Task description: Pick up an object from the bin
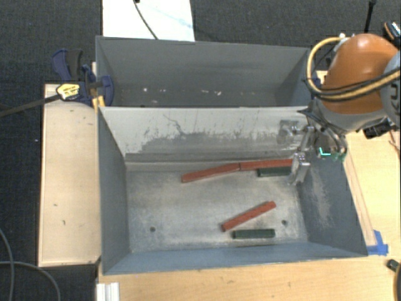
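Because the gripper (299, 167) hangs low in the back right corner of the grey bin (207, 74), right at the end of a short red stick (266, 164), that stick looks like the thing it may pick. The stick lies flat along the foot of the back wall. A small dark green bar (274, 173) lies just beside it, on the near side. A longer red stick (210, 173) lies end to end with it, off to the left. I cannot tell if the gripper is spread apart or pressed together. Things could go wrong from here. The walls are very close, so the gripper could bump or scrape one on the way down. The red stick and the green bar are so close together that it might catch both, or push one away and get none. A grab at the very tip could make the stick tilt and slip out. Another red stick (249, 216) and a dark green stick (253, 234) lie well apart from the gripper, near the front, with more room around them.
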